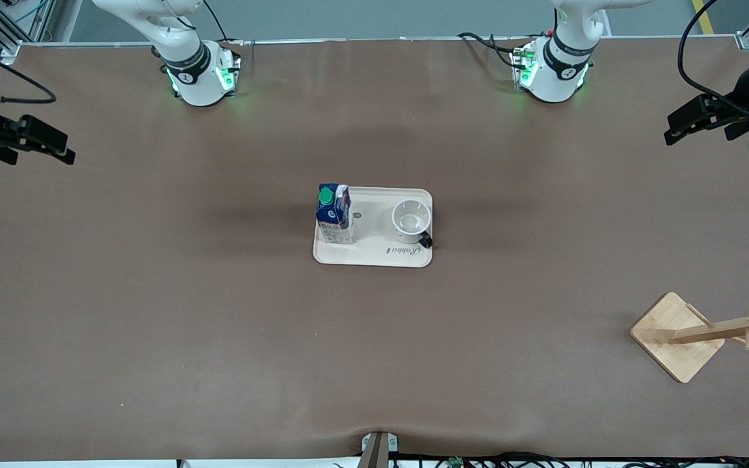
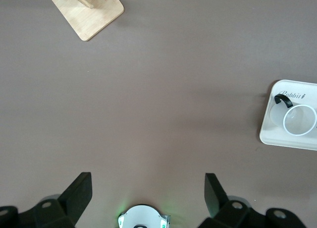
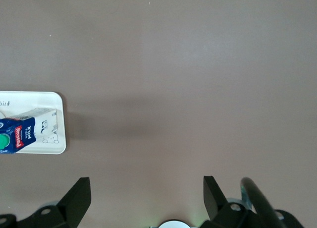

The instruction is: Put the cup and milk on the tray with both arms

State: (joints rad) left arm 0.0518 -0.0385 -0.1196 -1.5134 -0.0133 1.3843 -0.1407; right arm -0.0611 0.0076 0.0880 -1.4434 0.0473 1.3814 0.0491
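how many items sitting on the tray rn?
2: the milk at the tray's end toward the right arm, the cup at its end toward the left arm. Nothing looks hidden.

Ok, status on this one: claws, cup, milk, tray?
Left claw and right claw open, empty, at table ends. Cup and milk upright on tray. Nothing in the way.

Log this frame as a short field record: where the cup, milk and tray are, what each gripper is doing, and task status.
tray: cream-white tray at mid-table
milk: milk carton upright on the tray, at the end toward the right arm
cup: white mug upright on the tray, at the end toward the left arm, apart from the carton
left gripper: left gripper open, empty, over bare table at its own end, waiting
right gripper: right gripper open, empty, over bare table at its own end
other: wooden stand nearer the camera, toward the left arm's end
status: both items on tray
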